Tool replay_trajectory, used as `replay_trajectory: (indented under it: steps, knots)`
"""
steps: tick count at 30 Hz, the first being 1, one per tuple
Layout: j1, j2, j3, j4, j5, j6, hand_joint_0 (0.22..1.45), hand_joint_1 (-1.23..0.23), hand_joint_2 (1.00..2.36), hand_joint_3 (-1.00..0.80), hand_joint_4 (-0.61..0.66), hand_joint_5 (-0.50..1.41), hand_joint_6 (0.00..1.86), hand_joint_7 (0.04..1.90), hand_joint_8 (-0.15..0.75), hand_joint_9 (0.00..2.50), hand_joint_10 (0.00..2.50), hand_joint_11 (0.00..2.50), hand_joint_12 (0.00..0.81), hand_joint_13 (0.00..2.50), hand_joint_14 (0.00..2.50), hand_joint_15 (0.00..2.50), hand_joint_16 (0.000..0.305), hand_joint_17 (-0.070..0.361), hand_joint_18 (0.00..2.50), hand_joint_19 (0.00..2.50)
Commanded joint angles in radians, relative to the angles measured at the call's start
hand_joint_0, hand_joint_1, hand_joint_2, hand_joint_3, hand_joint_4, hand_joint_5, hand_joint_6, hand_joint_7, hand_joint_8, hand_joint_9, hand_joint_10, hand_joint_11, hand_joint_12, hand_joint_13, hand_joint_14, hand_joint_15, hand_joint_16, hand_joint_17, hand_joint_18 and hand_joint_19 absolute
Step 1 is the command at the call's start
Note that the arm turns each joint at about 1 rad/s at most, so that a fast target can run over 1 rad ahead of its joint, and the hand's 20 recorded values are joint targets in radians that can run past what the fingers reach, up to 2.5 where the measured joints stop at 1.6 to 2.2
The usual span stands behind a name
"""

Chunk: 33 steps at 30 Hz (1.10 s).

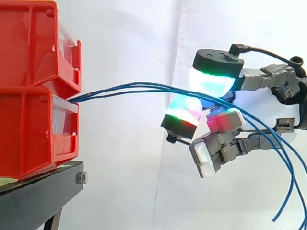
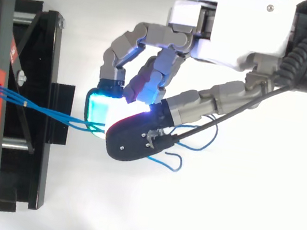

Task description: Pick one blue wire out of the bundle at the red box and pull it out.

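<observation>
Hand (image 1: 271, 104) pinches blue wires (image 1: 124, 87); top view shows their looped ends (image 2: 180, 163).

At the side view's left the upper box (image 1: 33, 43) sits on the lower box (image 1: 33, 134), which rests on the stand (image 1: 38, 196), and from the lower box's front the wires (image 1: 134, 88) run right to mid-frame, pass between the fingers (image 1: 213, 76) of the hand (image 1: 268, 103) and hang toward the lower right corner.

I see the white-and-grey robot hand (image 1: 271, 101) reaching in from the right, wrist level, its glowing fingers (image 1: 213, 80) curled, two pads pinched together on the thin blue wires (image 1: 124, 88).
</observation>
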Motion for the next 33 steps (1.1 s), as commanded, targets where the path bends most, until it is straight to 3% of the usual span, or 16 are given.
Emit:
replay_trajectory:
  steps: [1, 10, 16, 33]
  knots:
    - [-0.001, 0.001, 0.001, 0.000, -0.002, 0.001, 0.59, -0.75, 1.01, -0.24, 0.16, -0.09, 0.89, 0.89, 0.287, 1.30, 0.03, 0.90, 0.381, 0.92, 0.02, 0.58, 0.063, 0.141, 0.65, 0.60]
    - [-0.001, 0.001, 0.001, 0.000, -0.003, 0.002, 0.61, -0.83, 1.02, -0.12, 0.05, -0.11, 0.93, 0.85, 0.286, 1.25, 0.03, 0.92, 0.383, 0.93, 0.02, 0.59, 0.063, 0.143, 0.67, 0.59]
    - [-0.001, 0.001, 0.001, 0.001, -0.002, 0.002, 0.57, -0.73, 1.01, -0.26, 0.15, -0.11, 0.89, 0.80, 0.282, 1.24, 0.03, 0.87, 0.390, 0.92, 0.02, 0.59, 0.064, 0.144, 0.65, 0.62]
    - [0.000, 0.001, 0.001, 0.001, -0.003, 0.002, 0.53, -0.62, 1.01, -0.41, 0.13, -0.09, 0.86, 0.90, 0.272, 1.25, 0.03, 0.86, 0.374, 0.91, 0.03, 0.61, 0.060, 0.135, 0.60, 0.64]
